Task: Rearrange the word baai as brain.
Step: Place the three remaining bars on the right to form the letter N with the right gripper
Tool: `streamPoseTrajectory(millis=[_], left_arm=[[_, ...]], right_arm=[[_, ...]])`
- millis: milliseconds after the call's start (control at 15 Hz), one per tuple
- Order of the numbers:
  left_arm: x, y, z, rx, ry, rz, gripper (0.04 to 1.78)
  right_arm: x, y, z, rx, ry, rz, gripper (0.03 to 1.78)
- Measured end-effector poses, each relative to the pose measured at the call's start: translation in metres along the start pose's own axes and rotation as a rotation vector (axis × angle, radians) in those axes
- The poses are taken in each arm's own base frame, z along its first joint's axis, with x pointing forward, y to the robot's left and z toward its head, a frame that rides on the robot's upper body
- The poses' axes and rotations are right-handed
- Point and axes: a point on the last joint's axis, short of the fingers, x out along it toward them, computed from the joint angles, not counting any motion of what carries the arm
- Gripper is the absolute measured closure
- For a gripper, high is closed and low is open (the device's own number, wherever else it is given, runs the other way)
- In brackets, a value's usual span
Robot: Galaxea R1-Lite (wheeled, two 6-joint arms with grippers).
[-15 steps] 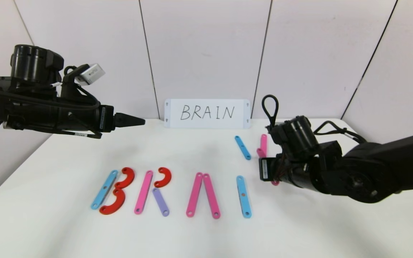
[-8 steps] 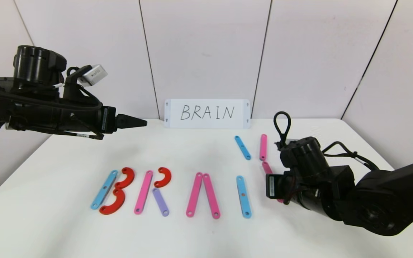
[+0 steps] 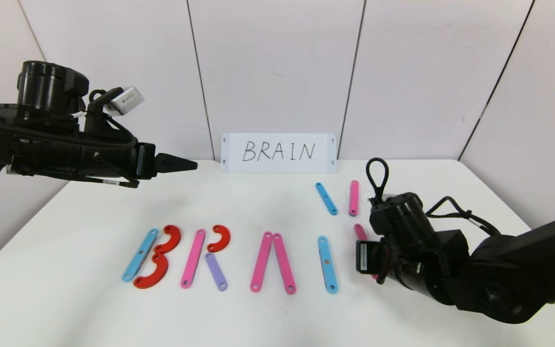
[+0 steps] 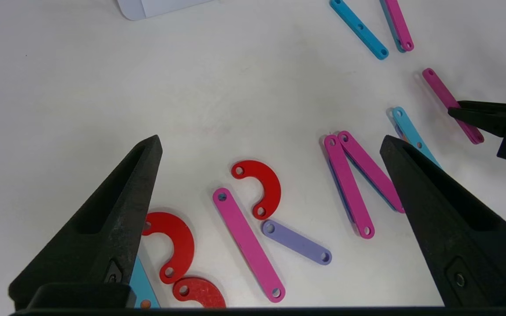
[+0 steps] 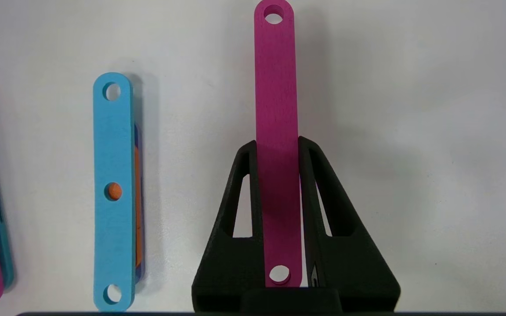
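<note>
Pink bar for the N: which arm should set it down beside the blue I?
Right. Its tool is already shut on the pink bar, low over the table just right of the blue I bar. The left tool hangs open, high over the far left.

Head cam sits high, faces forward and down over the whole counter to the back wall; widest view, both arms at its sides. Left wrist cam looks out between its own spread claw from above, tilted down, mid range, taking in most of the letter strips. Right wrist cam is very close to the counter, looking along its claw shut on a pink bar. All three share that pink bar and the blue bar beside it.
</note>
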Motion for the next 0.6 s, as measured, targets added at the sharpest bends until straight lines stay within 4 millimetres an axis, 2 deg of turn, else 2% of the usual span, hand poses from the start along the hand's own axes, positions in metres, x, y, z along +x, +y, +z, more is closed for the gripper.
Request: streamPoseTrajectory(millis=[400,600], left_arm=[[0.0003,-0.0016,-0.0004,0.002,0.002,-0.004,0.08],[0.0005,-0.0019,-0.0006,0.002,0.003,-0.005,0.08]], right_arm=[[0.0076,0.0004,-0.0043,0.011,0.02,-0.016,1.54],[0.008,-0.0003,-0.0064,0.011,0.026,-0.018,1.44]])
